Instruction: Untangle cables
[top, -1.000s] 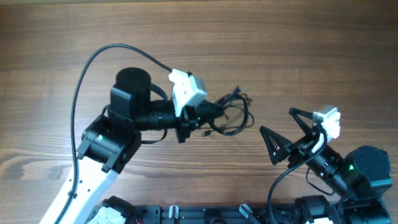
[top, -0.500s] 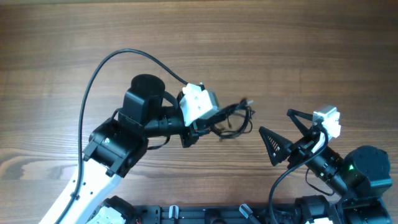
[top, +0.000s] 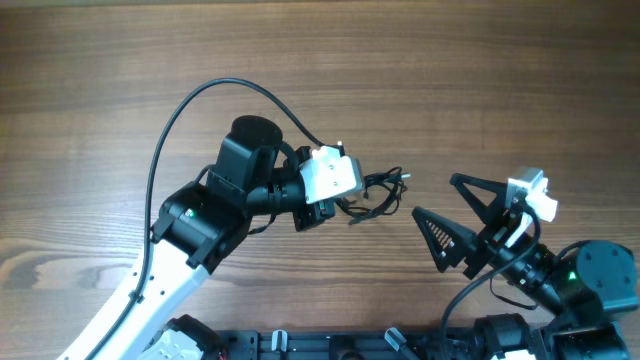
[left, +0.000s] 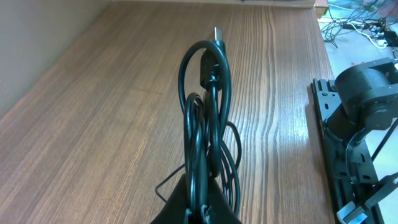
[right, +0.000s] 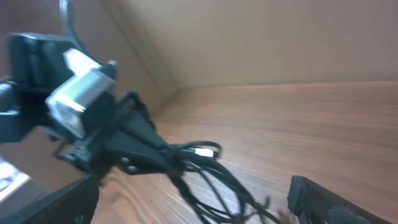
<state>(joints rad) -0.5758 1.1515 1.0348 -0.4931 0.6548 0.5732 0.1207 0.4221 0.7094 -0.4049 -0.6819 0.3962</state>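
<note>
Left jaws are clamped fully shut on the cables (left: 208, 112), gripping the clump at one end so the loops stick out past the fingertips. In the overhead view the cables (top: 380, 190) sit just beyond the white wrist camera (top: 333, 175) of the left arm (top: 215, 215), on its side toward the right arm (top: 590, 275). From the right wrist view they look lifted off the table (top: 500, 60) rather than lying on it, though I can't be sure the lowest loop is clear. Right jaws are spread as wide as they go and hold nothing. They point at the clump from the far side of it, near the white wrist camera but not touching anything. Progress, as I judge it: early. The bundle is one clump, several loops overlapping and crossing, and no strand is pulled free or laid out separately. One small metal plug end (left: 216, 31) pokes out at the tip farthest from the white wrist camera. That looks like the obvious handle for the free arm. What's left: a second grip, pull the loops apart, lay the strands out. Labels: none readable. The white housing shows no legible print, and I see no marking on the cables.
</note>
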